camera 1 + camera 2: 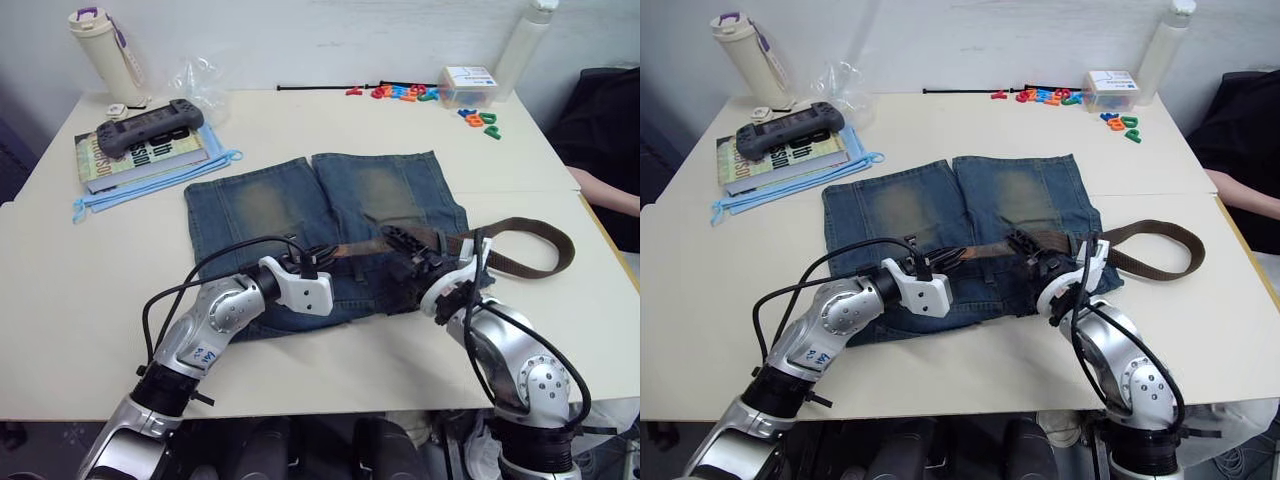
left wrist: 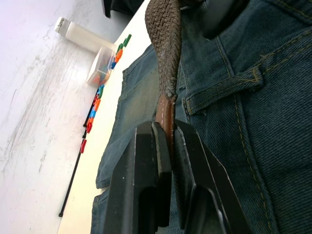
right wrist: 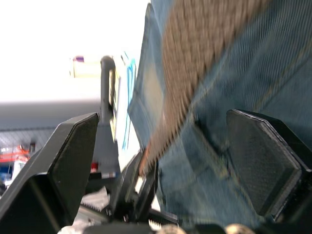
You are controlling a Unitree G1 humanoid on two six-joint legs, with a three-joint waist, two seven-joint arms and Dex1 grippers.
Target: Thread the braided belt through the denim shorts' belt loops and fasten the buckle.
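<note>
Left wrist view: left hand [image 2: 165,146] pinching braided belt [image 2: 164,44] tip; no writing legible.

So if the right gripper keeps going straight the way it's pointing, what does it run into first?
Probably the braided belt, which runs between the open fingers of the right gripper, held above the denim shorts. Beyond it sits the left gripper, though depth is unclear.
</note>
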